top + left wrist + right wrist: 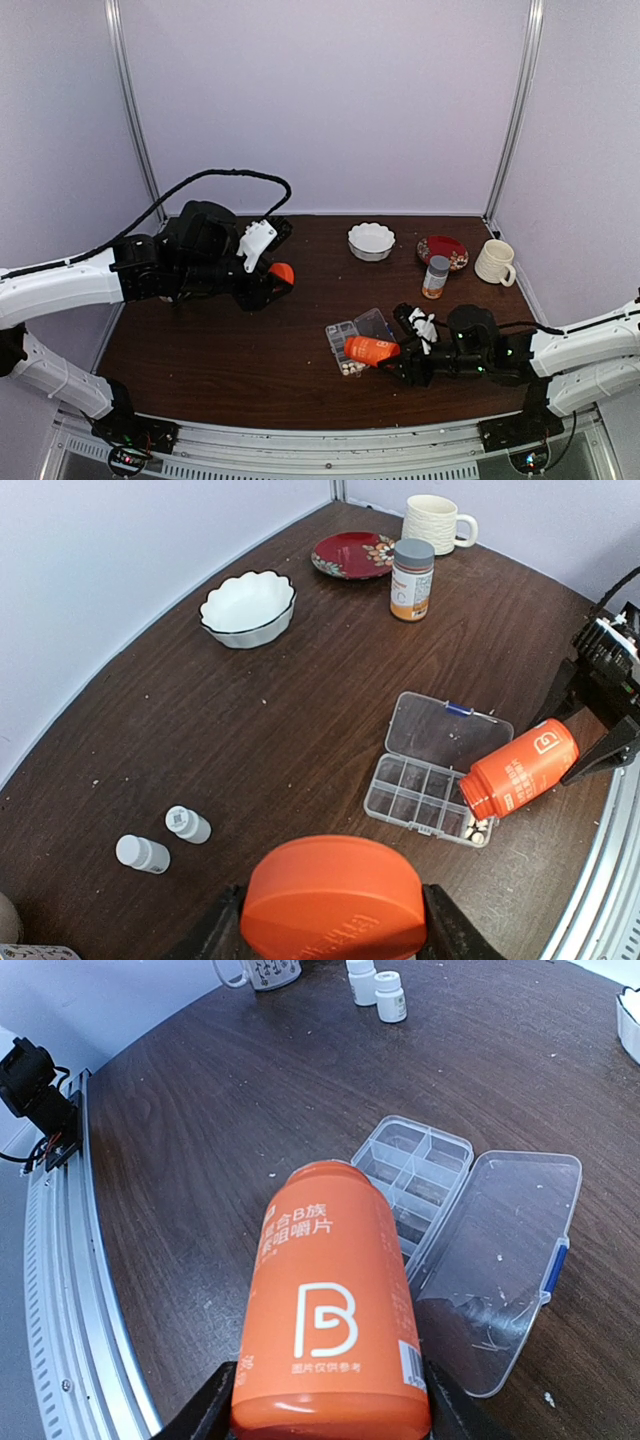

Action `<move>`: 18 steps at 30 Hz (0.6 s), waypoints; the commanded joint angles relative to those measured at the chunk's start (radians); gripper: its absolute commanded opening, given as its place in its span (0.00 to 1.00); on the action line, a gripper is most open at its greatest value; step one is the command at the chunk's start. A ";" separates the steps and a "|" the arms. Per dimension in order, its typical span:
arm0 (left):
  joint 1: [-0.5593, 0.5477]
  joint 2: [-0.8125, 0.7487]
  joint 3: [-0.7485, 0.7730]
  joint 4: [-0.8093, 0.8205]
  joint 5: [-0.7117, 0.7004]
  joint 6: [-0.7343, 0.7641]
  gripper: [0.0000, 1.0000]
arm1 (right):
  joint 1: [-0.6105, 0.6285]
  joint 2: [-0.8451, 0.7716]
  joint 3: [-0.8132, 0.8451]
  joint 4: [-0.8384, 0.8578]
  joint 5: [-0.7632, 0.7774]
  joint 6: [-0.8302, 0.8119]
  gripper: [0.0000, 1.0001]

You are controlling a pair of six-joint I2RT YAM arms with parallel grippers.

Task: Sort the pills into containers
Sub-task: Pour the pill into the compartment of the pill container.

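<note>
Our right fingers [212,1408] clamp the orange bottle [330,1310], tipped mouth-down over the clear organizer box [408,792] near the front edge of the surface [300,700], its lid [445,730] lying open. Our left fingers [214,932] grip the orange cap [335,900], well apart from it. A few pills [478,831] lie in one corner cell. The other cells look empty, so we judge the sorting barely begun.
</note>
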 commanded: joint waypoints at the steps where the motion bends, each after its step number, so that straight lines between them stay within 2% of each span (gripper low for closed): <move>1: 0.007 0.002 0.034 0.014 0.002 -0.003 0.00 | -0.005 -0.030 -0.010 0.069 0.028 0.019 0.00; 3: 0.007 -0.001 0.031 0.015 0.000 -0.002 0.00 | -0.005 0.003 0.040 -0.019 0.029 -0.012 0.00; 6: 0.006 0.002 0.033 0.015 0.000 0.000 0.00 | -0.005 -0.007 0.011 0.051 -0.019 0.011 0.00; 8: 0.006 0.002 0.031 0.014 0.002 0.001 0.00 | -0.005 -0.008 0.001 0.071 0.008 0.016 0.00; 10: 0.007 -0.002 0.026 0.016 0.001 0.001 0.00 | -0.005 0.009 0.042 -0.012 0.005 -0.012 0.00; 14: 0.006 -0.001 0.026 0.014 0.002 0.000 0.00 | -0.005 -0.025 0.015 0.031 0.026 0.003 0.00; 17: 0.007 -0.004 0.023 0.016 0.000 0.000 0.00 | -0.005 -0.003 0.066 -0.081 0.040 -0.039 0.00; 18: 0.007 -0.004 0.023 0.015 -0.001 0.000 0.00 | -0.005 -0.015 0.056 -0.064 0.026 -0.034 0.00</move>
